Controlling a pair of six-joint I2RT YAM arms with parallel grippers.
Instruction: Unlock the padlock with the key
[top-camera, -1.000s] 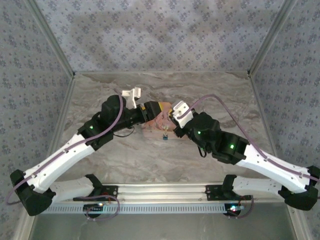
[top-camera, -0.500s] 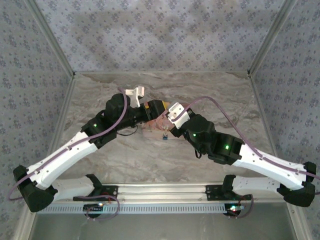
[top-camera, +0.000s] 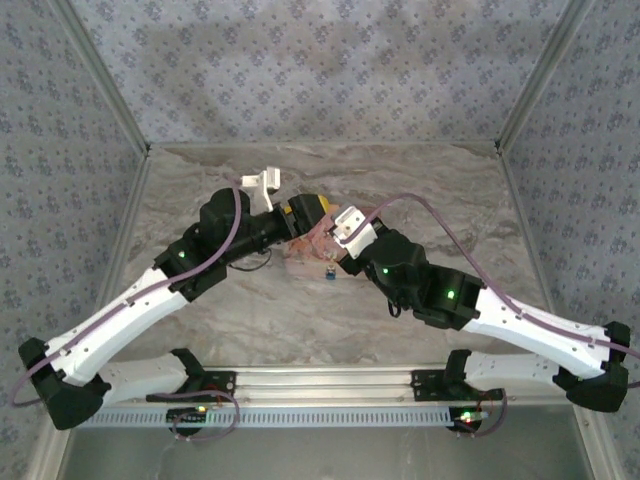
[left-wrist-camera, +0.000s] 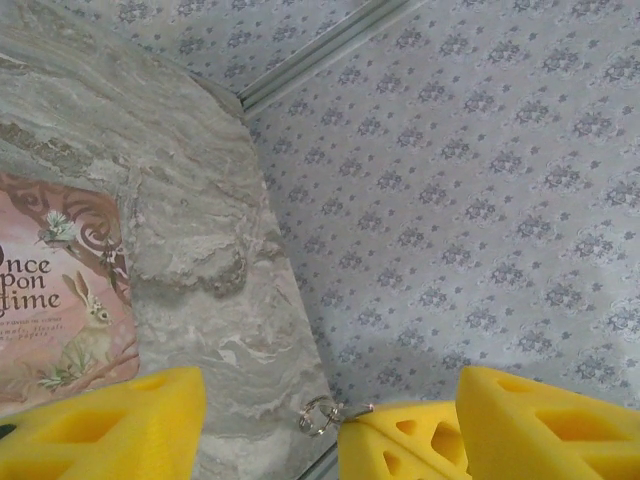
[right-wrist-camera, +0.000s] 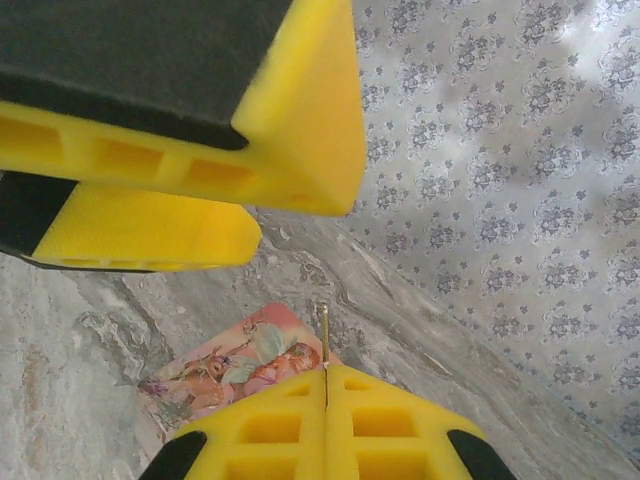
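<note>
"Teal padlock (top-camera: 328, 272) lay on the worktop (top-camera: 300, 320), beside the pink box (left-wrist-camera: 60, 285)?"

"Yes. Beyond, the right hand (right-wrist-camera: 325, 375) pinched the key (right-wrist-camera: 323, 325); the left hand (left-wrist-camera: 330, 380) gaped, empty. It needed to pin the padlock first, I judged."

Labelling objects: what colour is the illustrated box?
The box is pink, best seen in the left wrist view.
</note>
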